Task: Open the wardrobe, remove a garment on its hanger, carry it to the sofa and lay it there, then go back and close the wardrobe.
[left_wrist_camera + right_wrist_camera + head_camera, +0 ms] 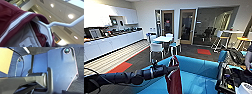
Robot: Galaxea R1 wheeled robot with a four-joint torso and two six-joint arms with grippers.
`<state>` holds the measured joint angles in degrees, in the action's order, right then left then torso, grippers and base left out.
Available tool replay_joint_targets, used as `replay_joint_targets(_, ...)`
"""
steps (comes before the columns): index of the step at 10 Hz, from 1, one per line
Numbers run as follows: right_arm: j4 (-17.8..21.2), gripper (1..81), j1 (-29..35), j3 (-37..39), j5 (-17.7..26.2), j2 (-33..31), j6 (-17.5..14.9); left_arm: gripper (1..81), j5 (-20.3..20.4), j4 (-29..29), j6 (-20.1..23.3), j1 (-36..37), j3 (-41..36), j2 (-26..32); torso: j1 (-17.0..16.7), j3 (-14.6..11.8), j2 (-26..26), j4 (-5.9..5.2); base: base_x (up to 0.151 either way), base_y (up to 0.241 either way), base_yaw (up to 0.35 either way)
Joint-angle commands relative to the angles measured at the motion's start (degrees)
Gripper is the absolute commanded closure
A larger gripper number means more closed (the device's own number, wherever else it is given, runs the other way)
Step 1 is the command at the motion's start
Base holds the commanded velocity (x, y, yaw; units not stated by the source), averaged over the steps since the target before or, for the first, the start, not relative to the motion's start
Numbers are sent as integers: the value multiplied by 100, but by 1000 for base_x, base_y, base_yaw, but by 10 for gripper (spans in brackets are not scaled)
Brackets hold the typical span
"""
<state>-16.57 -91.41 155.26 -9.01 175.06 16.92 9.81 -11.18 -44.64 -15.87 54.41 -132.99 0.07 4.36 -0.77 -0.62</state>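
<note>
Your left gripper [170, 68] has its fingers closed on the hanger [60, 23], and the garment [174, 77] hangs from it just above the sofa [196, 67] seat. Your right fingers' state I cannot tell.

Garment [174, 76] hangs before sofa [201, 66]; table [163, 39], chairs [156, 48] behind; counter [111, 42] left.

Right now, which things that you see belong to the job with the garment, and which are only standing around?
Belong to the job:
- garment, hanging from the left gripper
- hanger, white, inside the collar
- sofa, blue, just ahead

Only standing around:
- white table with white chairs
- kitchen counter along the wall
- high stool
</note>
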Motion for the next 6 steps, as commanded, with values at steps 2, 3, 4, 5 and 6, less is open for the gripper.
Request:
replay_joint_targets(2,-22,10,179,-6,259,41,-13,811,504,-280,184,923,-229,61,0,0,0,0,0,0,-136)
replay_joint_targets(3,-22,10,179,-6,260,41,-13,811,504,-323,184,906,-229,61,0,0,0,0,0,0,0)
replay_joint_targets(4,-22,10,187,-6,259,41,-13,811,513,-393,184,853,-254,70,0,0,0,0,0,0,0)
replay_joint_targets(5,-22,10,188,-6,268,49,-13,811,513,-447,175,827,-264,87,0,0,0,0,0,0,0)
replay_joint_targets(6,-22,10,197,-6,268,49,-13,811,504,-447,166,827,-264,105,0,0,0,0,0,0,0)
